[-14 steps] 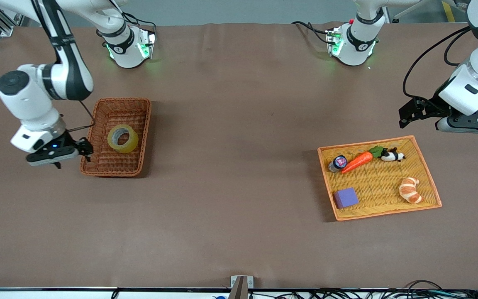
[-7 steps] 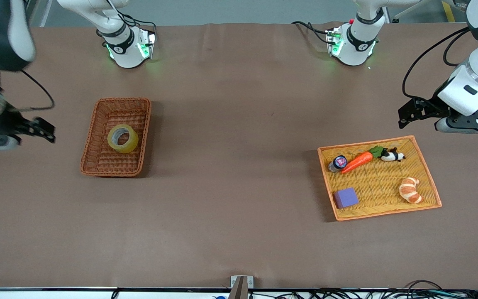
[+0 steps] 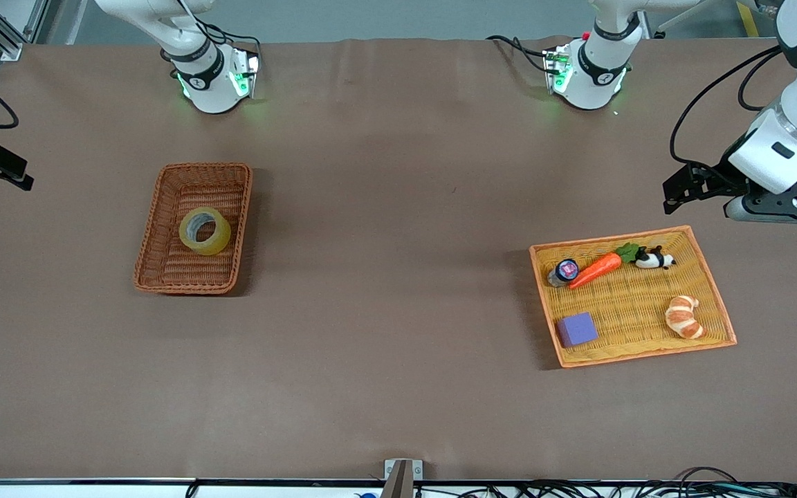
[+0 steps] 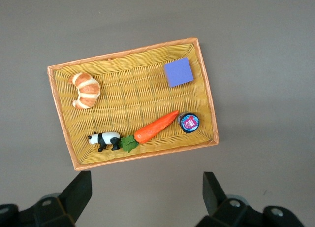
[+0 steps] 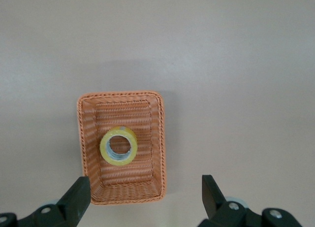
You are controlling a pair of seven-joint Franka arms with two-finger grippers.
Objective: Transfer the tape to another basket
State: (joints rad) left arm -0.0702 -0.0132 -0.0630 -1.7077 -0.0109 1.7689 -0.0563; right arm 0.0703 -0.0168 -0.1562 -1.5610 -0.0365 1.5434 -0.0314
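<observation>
Reddish-brown wicker forms the basket [image 3: 194, 228], which stands on the brown table [image 3: 385, 311] toward the right arm's end, and the tape [image 3: 204, 231] lies flat inside it, roughly in the middle of its floor, its grey core facing up. In the right wrist view the same basket [image 5: 121, 147] sits well below the camera with the tape [image 5: 118, 146] ringed in yellow on the woven bottom, and the right tool [image 5: 145, 197] hangs high above the table with its two dark fingers [image 5: 77, 199] spread wide apart and nothing between them. In the front view only a dark piece of that arm shows at the edge of the picture, up in the air past the right arm's end of the table, well apart from the basket. Toward the left arm's end lies a flat yellow tray [image 3: 647, 353] with an orange rim, holding a carrot [image 3: 596, 269], a small panda figure [image 3: 656, 259], a round lidded jar [image 3: 564, 271] touching the carrot's tip, a croissant [image 3: 683, 317] and a purple block [image 3: 576, 329]. The left tool [image 4: 146, 193] hovers in the air above the tray's edge on the side toward the arm bases, its fingers [image 4: 213, 190] wide open and empty; the left wrist view looks straight down on the tray [image 4: 59, 109] and its contents. In the front view the left tool's black body [image 3: 782, 204] shows side-on just above the tray's corner.
</observation>
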